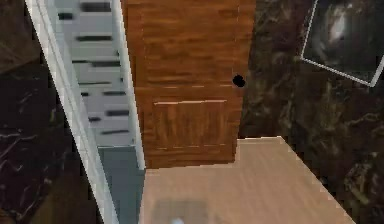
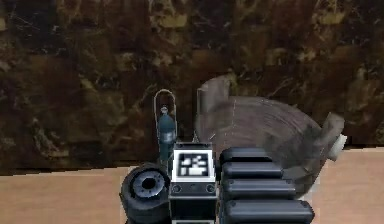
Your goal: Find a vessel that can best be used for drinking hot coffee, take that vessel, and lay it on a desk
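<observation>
Wood comes first: one pale wood floor (image 1: pixel 270 172) lies right by us in the forward view. Past it stands one brown wood door (image 1: pixel 190 60). It has one small black knob (image 1: pixel 238 80) near its right side. Just left of the door runs one white frame (image 1: pixel 75 110). Beside that frame is one grey panel (image 1: pixel 100 70) with short dark lines on it. A dark brown stone wall (image 1: pixel 290 110) stands to the right of the door. High up on that wall hangs one picture (image 1: pixel 350 35) with a pale rim.

In the arm side view, a pale floor (image 2: pixel 60 195) lies at the bottom. One arm (image 2: pixel 260 185) comes up from the bottom edge. We count four dark blocks on it, one behind the next. Just left of the blocks sits one white square (image 2: pixel 195 165) with black marks. Left of that square is one round black part (image 2: pixel 147 188). A bit farther out is the one gripper (image 2: pixel 165 105), thin and small, reaching toward the wall. It is too small for us to tell if it holds anything.

Behind the arm is one big grey round shape (image 2: pixel 270 120). It has one small white knob (image 2: pixel 345 142) on its right, and we cannot tell what the shape is. Farthest off is the dark brown stone wall (image 2: pixel 80 70). Where the cup is, we cannot tell.
</observation>
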Robot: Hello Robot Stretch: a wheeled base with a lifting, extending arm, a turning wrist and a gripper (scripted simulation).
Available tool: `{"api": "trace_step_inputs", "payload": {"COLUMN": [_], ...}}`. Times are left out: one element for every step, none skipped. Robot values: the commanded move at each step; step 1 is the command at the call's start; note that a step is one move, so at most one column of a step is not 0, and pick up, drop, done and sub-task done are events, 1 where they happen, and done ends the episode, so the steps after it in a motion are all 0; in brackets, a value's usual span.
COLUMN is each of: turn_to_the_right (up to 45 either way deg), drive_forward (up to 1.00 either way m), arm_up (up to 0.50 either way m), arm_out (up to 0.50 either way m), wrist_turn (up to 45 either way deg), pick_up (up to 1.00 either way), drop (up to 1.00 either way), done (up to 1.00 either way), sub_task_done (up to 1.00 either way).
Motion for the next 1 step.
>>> {"api": "trace_step_inputs", "payload": {"turn_to_the_right": [0.0], "drive_forward": [0.85], "arm_up": [0.00], "arm_out": [0.00], "wrist_turn": [0.0], "pick_up": [0.00], "drop": [0.00], "done": [0.00], "sub_task_done": [0.00]}}
